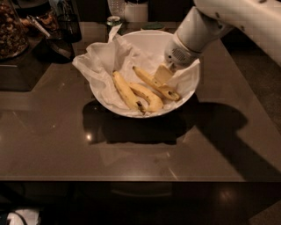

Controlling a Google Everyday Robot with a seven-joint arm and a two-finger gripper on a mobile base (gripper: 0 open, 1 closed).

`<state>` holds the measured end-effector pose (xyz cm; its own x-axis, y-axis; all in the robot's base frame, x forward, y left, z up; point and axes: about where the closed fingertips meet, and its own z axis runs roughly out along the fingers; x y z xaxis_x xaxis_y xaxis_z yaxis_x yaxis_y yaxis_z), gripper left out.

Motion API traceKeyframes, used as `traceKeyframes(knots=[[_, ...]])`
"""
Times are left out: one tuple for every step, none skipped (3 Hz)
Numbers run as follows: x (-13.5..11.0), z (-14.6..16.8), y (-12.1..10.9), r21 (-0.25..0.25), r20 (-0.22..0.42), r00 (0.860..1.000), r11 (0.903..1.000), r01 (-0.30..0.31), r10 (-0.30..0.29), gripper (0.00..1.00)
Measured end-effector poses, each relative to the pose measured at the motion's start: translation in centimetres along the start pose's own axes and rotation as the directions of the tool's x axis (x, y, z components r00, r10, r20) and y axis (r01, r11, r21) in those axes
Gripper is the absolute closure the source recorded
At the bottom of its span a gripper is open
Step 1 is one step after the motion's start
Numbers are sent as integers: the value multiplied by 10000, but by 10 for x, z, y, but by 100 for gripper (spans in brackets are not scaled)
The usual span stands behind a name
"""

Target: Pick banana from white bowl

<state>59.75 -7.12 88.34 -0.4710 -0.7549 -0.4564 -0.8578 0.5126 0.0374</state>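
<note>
The white bowl (pixel 186 94), lined with crumpled white paper, stands on the dark table with three bananas in it. The curved, thick banana (pixel 149 98) lies in the middle. A straighter banana (pixel 124 89) with a dark tip lies to its left, and a slim one (pixel 154 81) to its right. My gripper (pixel 163 74) reaches down into the bowl from the upper right. Its tan tip is at the slim banana, just above and right of the curved one. No banana is lifted.
A glass container (pixel 11 30) and dark utensils (pixel 61 26) stand at the back left. A green can (pixel 113 21) and a bottle (pixel 116 6) stand behind the bowl. My white arm (pixel 206 26) crosses the upper right. The table's front edge runs along the bottom.
</note>
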Motion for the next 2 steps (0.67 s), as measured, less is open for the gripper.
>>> traceKeyframes(knots=[[4,-11,-2,123,634,9980,9999,-10,2,100],[15,-30,-8,351,1559,9877,9994,34,-88,100]])
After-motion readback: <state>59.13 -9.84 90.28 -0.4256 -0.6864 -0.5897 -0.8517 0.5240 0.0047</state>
